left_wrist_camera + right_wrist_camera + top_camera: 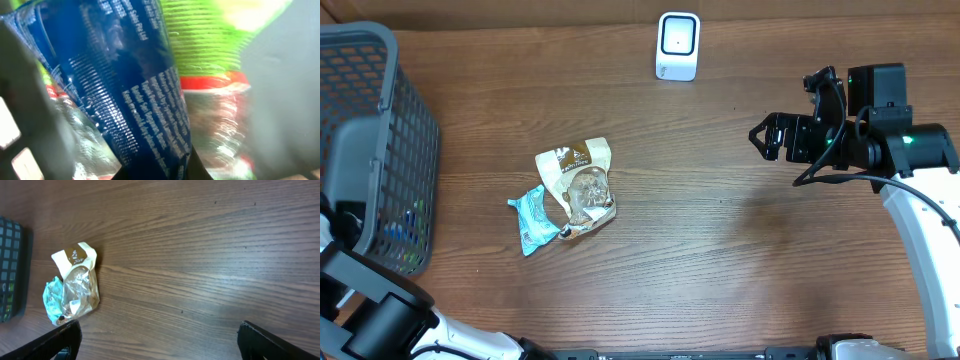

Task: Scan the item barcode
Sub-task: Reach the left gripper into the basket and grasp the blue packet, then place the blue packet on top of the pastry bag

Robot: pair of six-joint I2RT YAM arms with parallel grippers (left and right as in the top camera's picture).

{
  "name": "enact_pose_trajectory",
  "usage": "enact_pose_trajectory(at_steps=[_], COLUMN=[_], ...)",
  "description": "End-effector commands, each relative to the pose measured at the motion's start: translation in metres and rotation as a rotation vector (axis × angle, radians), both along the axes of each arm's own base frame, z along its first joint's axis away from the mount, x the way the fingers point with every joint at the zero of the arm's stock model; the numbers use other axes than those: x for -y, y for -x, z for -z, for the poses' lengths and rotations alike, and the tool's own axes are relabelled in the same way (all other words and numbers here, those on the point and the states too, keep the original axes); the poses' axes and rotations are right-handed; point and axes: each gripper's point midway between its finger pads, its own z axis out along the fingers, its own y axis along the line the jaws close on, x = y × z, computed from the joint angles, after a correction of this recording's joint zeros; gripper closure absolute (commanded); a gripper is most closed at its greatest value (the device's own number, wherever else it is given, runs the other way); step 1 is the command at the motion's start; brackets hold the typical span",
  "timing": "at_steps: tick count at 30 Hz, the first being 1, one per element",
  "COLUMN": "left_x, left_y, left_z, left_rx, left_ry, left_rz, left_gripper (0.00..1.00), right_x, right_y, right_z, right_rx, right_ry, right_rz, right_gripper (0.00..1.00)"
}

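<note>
Closest in, the left tool [155, 171] is clenched down among the packets in the basket [380, 60]. Its wrist view is filled by a blue packet [125, 90], which I take to be the item to scan, and the tips pinch its film. That film is glossy, crinkled and covered in fine white print; behind it lies a green packet [205, 45] with ridged foil and a red band. The main risk is slip: slick film can slide out of a narrow pinch on the lift. A grip on a loose fold could also drag the green packet up with it, or snag on the basket's stiff grey plastic mesh. Wrinkles and glare may hide the barcode too, and no barcode is visible here, so it may face the wrong way. Farther out, on the wood-grain bench [720, 260], a tan pouch with a clear window [578, 185] rests against a crumpled teal wrapper [532, 220] — both soft and irregular. The right tool [765, 138] hangs spread wide and empty over bare wood. At the far edge stands the small white scanner [677, 45], rounded and hard-shelled.
</note>
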Motion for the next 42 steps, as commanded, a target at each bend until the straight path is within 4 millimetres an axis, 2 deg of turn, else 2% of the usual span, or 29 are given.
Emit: enact_pose_trajectory(at_steps=[1, 3, 6, 9, 10, 13, 14, 17, 20, 21, 24, 27, 30, 36, 40, 41, 42], left_x=[-0.018, -0.022, -0.022, -0.004, 0.004, 0.035, 0.052, 0.097, 0.158, 0.184, 0.234, 0.272, 0.312, 0.367, 0.378, 0.379, 0.379], left_y=[-0.04, -0.046, -0.054, -0.069, -0.073, -0.077, -0.082, -0.095, -0.113, -0.123, -0.139, -0.144, -0.139, -0.112, -0.089, -0.085, -0.081], left_z=[-0.079, -0.121, -0.174, -0.235, -0.248, -0.277, -0.284, -0.286, -0.272, -0.264, -0.24, -0.208, -0.16, -0.078, -0.04, -0.034, -0.028], left_rx=[0.177, 0.217, 0.279, 0.396, 0.418, 0.426, 0.424, 0.406, 0.368, 0.359, 0.343, 0.295, 0.201, 0.058, -0.053, -0.072, -0.094], left_ry=[-0.076, -0.12, -0.184, -0.259, -0.275, -0.305, -0.312, -0.306, -0.27, -0.263, -0.213, -0.125, -0.015, 0.168, 0.213, 0.217, 0.22], left_rz=[0.104, 0.131, 0.181, 0.331, 0.371, 0.475, 0.542, 0.736, 1.016, 1.152, 1.345, 1.445, 1.541, 1.629, 1.635, 1.638, 1.641], left_gripper=[0.96, 0.96, 0.96, 0.96, 0.96, 0.96, 0.96, 0.96, 0.96, 0.96, 0.96, 0.96, 0.96, 0.96, 0.94, 0.92, 0.85], right_x=[-0.003, -0.003, -0.003, -0.003, -0.003, -0.003, -0.003, -0.003, -0.003, -0.003, -0.003, -0.004, -0.004, -0.004, -0.004, -0.004, -0.004], right_y=[-0.001, -0.002, -0.003, -0.004, -0.005, -0.007, -0.007, -0.008, -0.008, -0.009, -0.012, -0.015, -0.016, -0.016, -0.015, -0.015, -0.015], right_z=[-0.007, -0.008, -0.009, -0.009, -0.01, -0.011, -0.012, -0.012, -0.012, -0.013, -0.015, -0.017, -0.018, -0.018, -0.017, -0.017, -0.017], right_rx=[0.019, 0.024, 0.031, 0.035, 0.037, 0.049, 0.052, 0.053, 0.054, 0.06, 0.079, 0.095, 0.098, 0.098, 0.095, 0.094, 0.095], right_ry=[-0.006, -0.007, -0.008, -0.008, -0.008, -0.009, -0.009, -0.009, -0.009, -0.009, -0.01, -0.012, -0.012, -0.012, -0.012, -0.012, -0.012], right_rz=[-0.008, -0.009, -0.009, -0.009, -0.009, -0.009, -0.009, -0.009, -0.009, -0.009, -0.009, -0.009, -0.009, -0.009, -0.009, -0.009, -0.009], right_gripper=[0.0, 0.0, 0.0, 0.0, 0.0, 0.0, 0.0, 0.0, 0.0, 0.0, 0.0, 0.0, 0.0, 0.0, 0.0, 0.0, 0.0])
